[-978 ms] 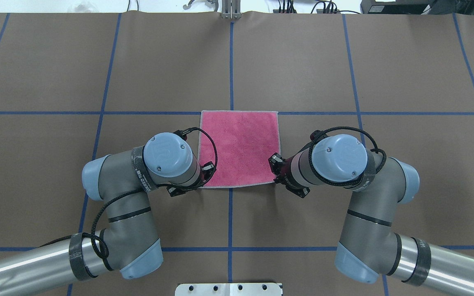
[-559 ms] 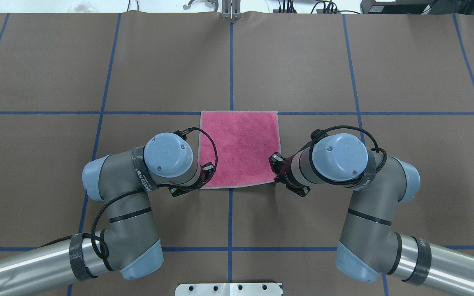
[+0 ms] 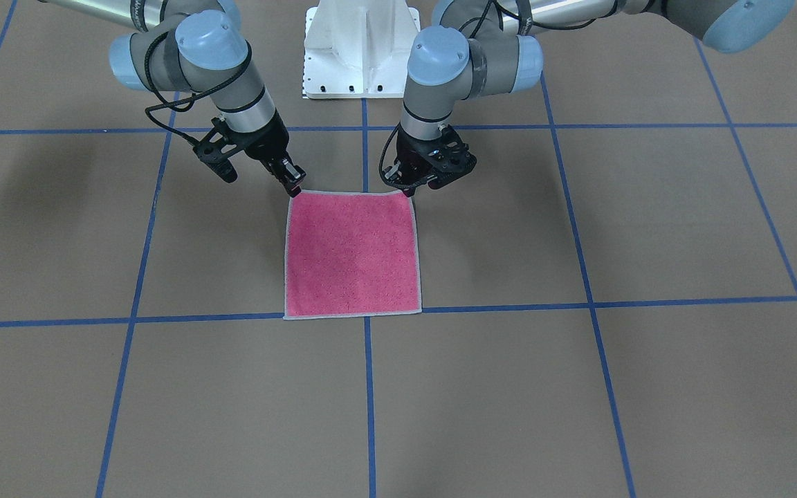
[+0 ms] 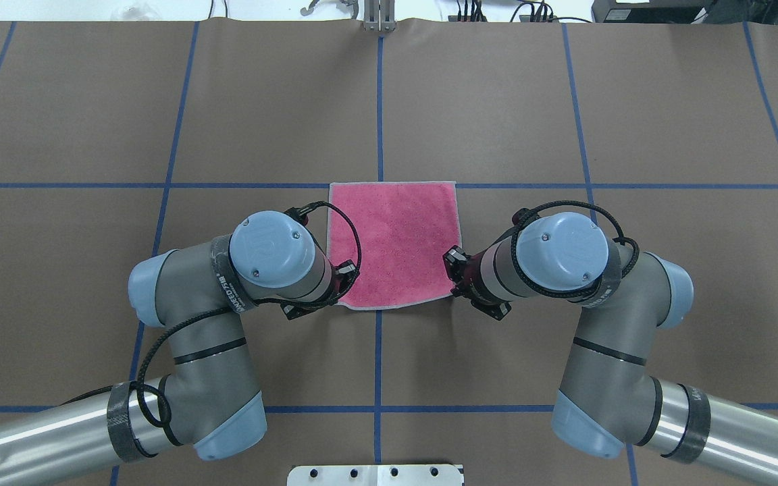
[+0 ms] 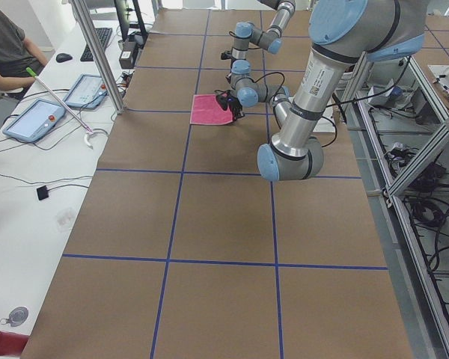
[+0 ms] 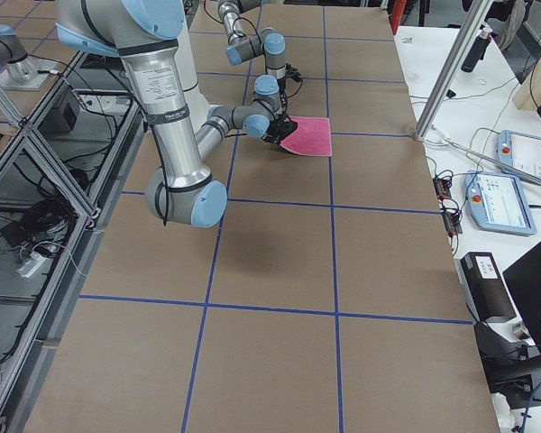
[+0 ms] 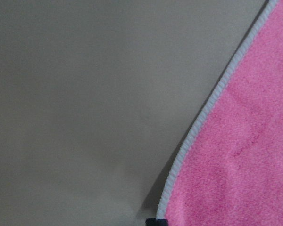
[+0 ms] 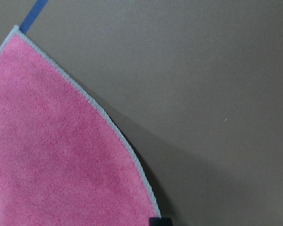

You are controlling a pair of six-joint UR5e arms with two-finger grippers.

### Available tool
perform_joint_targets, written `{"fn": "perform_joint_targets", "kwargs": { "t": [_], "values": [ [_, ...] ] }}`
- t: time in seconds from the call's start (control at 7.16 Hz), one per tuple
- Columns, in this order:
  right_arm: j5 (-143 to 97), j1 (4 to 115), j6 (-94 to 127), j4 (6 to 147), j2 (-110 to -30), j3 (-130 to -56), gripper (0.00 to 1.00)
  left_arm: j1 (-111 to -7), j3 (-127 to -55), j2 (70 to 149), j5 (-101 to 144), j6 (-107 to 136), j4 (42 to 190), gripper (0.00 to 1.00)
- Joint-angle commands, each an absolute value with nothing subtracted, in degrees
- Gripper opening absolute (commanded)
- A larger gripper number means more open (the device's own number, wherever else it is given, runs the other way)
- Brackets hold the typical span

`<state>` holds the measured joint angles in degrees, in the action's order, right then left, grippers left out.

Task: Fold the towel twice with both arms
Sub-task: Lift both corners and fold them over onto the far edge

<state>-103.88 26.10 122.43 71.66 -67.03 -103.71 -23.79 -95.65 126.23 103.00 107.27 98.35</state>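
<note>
Right now my left tool (image 3: 409, 188) and right tool (image 3: 293, 185) are each clamped on a near corner of the towel (image 3: 351, 256), that edge raised. The pink sheet runs straight ahead of both across the surface (image 3: 578, 380), far edge flat.

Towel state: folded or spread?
Spread: the towel shows one full pink face, no fold; left gripper and right gripper pinch its robot-side corners.

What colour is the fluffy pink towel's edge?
Pale grey stitching on the pink towel, clearest in the left wrist view.
</note>
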Motion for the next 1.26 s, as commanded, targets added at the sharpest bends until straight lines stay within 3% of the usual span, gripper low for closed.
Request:
{"fn": "perform_joint_targets", "kwargs": {
  "t": [0.0, 0.7, 0.98, 1.12],
  "values": [
    [-105.6, 26.9, 122.4, 71.6, -67.3, -104.5, 0.00, -24.2, -98.1, 125.9, 103.0, 108.7, 98.3, 0.00],
    [-111.4, 28.6, 122.5, 71.5, -69.5, -109.2, 0.00, -23.7, -103.4, 124.5, 105.8, 114.9, 97.5, 0.00],
    [-114.9, 35.0, 122.2, 71.4, -67.3, -106.6, 0.00, -27.9, -102.0, 125.2, 105.6, 114.4, 98.3, 0.00],
    [-114.9, 35.9, 122.0, 71.2, -63.3, -101.7, 0.00, -30.1, -99.6, 126.3, 105.6, 114.3, 99.3, 0.00]
  ]
}}
